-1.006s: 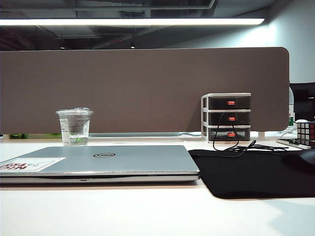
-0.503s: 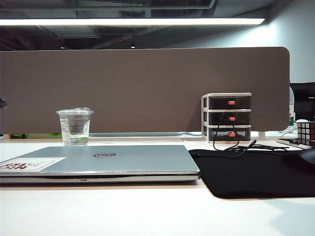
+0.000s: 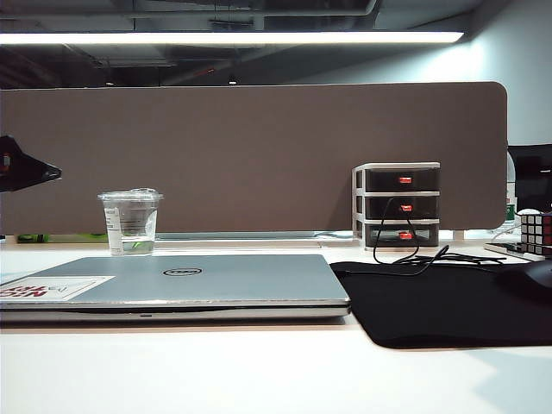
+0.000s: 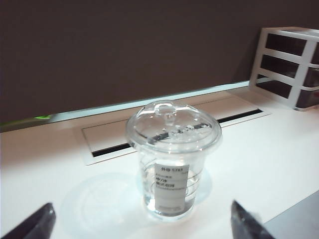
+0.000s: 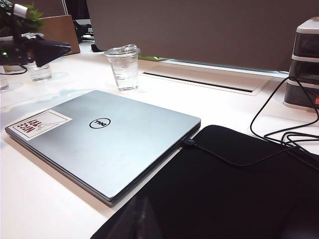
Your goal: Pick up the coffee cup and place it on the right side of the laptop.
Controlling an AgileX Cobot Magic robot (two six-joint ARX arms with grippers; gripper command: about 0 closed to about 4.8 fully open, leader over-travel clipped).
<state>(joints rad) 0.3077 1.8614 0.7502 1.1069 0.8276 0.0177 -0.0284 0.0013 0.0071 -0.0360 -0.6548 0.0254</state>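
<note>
The coffee cup (image 3: 130, 222), clear plastic with a lid and a white label, stands upright on the white table behind the closed silver laptop (image 3: 181, 280). My left gripper (image 3: 47, 172) hangs in the air at the far left, a little above the cup's rim and apart from it. In the left wrist view the cup (image 4: 173, 159) sits ahead of the gripper (image 4: 142, 205), whose dark fingertips (image 4: 42, 219) stand wide open and hold nothing. The right wrist view shows the cup (image 5: 123, 67), the laptop (image 5: 104, 139) and only a faint dark finger of my right gripper (image 5: 149, 226) over the black mat.
A black mat (image 3: 440, 302) lies to the right of the laptop, with a black cable (image 3: 414, 254) across its back. A stacked mini drawer unit (image 3: 397, 205) and a Rubik's cube (image 3: 536, 233) stand behind it. A brown partition (image 3: 259, 155) closes the back.
My left gripper has come into the exterior view from the left edge and moved towards the cup. The cup and the laptop have not moved.
</note>
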